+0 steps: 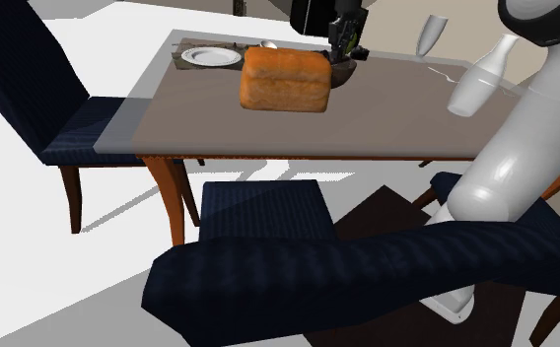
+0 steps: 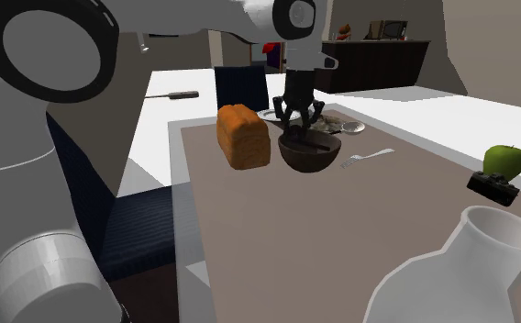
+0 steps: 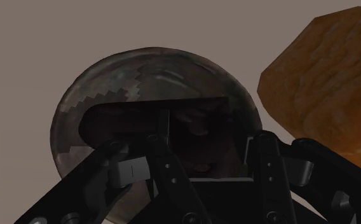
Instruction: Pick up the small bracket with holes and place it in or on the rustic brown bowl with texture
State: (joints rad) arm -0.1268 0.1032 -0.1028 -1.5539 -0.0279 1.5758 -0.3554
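Brown mottled bowl (image 3: 103, 70) beside the bread loaf (image 3: 325, 83) on the surface (image 3: 33, 38) has the dark bracket (image 3: 147, 114) lying across its hollow; pincer (image 3: 192, 149) hangs directly above, spread and apparently clear, so placement looks done.

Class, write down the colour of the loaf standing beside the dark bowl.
The loaf is orange-brown, like a baked crust. It shows best in the shoulder view.

Round dark brown bowl (image 3: 103, 83): mottled, glossy, uneven surface. Orange-brown bread loaf (image 1: 286, 81): rough, matt crust. Grey-brown bench (image 1: 396, 118): smooth matt top on reddish-brown wooden legs (image 1: 175, 202). Dark navy chair (image 1: 263, 212): woven cloth. White vase (image 1: 480, 84): smooth, faintly glossy.
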